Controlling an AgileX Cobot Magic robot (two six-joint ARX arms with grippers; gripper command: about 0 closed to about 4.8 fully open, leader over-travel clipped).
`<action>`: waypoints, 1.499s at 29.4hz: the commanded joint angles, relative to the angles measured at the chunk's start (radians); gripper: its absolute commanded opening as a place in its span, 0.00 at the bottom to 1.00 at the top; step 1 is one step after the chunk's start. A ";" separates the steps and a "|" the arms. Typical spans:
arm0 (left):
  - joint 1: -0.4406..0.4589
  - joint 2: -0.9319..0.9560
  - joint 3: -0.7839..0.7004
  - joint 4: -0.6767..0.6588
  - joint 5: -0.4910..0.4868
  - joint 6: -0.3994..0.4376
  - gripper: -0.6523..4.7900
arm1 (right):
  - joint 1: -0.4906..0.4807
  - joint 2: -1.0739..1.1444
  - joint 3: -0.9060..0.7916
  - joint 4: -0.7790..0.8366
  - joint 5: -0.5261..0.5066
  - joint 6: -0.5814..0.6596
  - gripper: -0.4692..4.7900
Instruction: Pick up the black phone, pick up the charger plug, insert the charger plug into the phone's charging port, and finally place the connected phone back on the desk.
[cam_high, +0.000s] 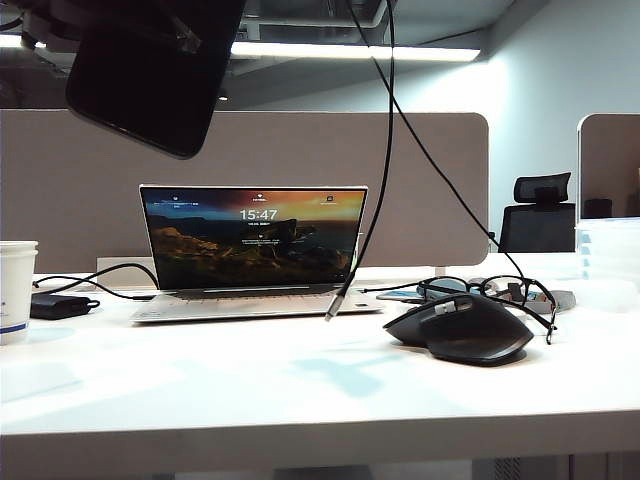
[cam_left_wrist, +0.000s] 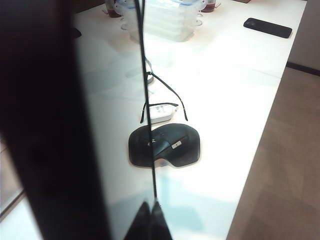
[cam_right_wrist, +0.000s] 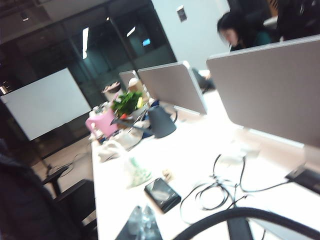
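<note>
The smooth white desk stretches before a flat grey-beige partition. The glossy black phone, a rounded slab, hangs tilted high at the far left, clamped in the left gripper. A thin black cable drops from the closed right gripper, out of frame above; its silver charger plug dangles before the laptop, left of the humped matte mouse.

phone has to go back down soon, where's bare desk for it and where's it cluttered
Bare desk runs along the front edge, between the paper cup and the mouse, before the laptop. Crowded: around the mouse, with glasses and the dangling plug.
</note>
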 joint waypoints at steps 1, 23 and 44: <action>0.000 -0.006 0.014 0.036 0.008 0.000 0.11 | 0.002 -0.008 0.004 -0.038 -0.022 0.001 0.08; 0.000 -0.005 0.014 0.036 0.007 0.000 0.11 | 0.011 -0.008 0.004 -0.078 -0.172 0.163 0.08; 0.000 -0.006 0.014 0.036 0.008 0.000 0.11 | 0.048 -0.007 0.003 -0.328 0.013 -0.344 0.08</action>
